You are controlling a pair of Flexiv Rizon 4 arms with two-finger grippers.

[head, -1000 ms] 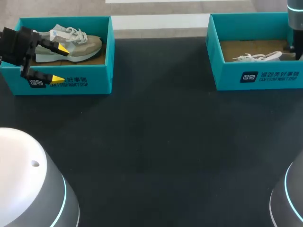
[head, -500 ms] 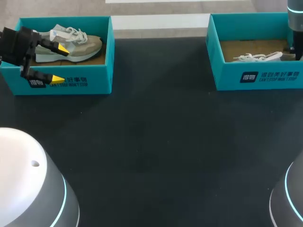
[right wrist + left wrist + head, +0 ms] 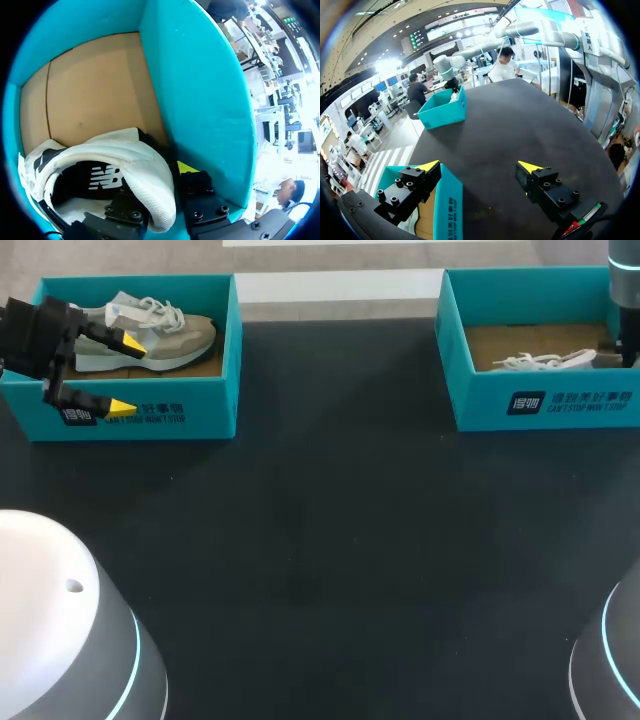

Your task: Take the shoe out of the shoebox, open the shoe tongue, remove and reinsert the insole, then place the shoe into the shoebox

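Left claw (image 3: 126, 374) hangs released at the far left corner of the black tabletop (image 3: 330, 540). Its two yellow-tipped fingers stand wide apart and straddle the near wall of the left shoebox (image 3: 150, 415). One tip is over the inside of the box and the other is out in front of it, and they grip nothing. In the left wrist view the same claw (image 3: 479, 166) shows one finger above the teal left shoebox (image 3: 447, 210) and the other above bare tabletop (image 3: 510, 125).

A grey and beige shoe (image 3: 160, 332) with white laces stands on its sole in that box.

The right shoebox (image 3: 560, 405), also teal, sits at the far right corner, well apart from the first. Each box carries a dark label patch and dark lettering on its near wall. A white shoe (image 3: 545, 361) lies inside on the brown cardboard floor, its laces loose.

The right arm (image 3: 625, 290) comes down into this box at its right end and hides its own claw from above. From the right wrist, the right claw (image 3: 167, 177) is clenched on the heel of the white shoe (image 3: 125, 155). One yellow tip shows in the narrow space between the heel and the wall of the right shoebox (image 3: 200, 90), while the other finger is hidden under the white heel collar. A white logo is printed on the shoe's black lining.
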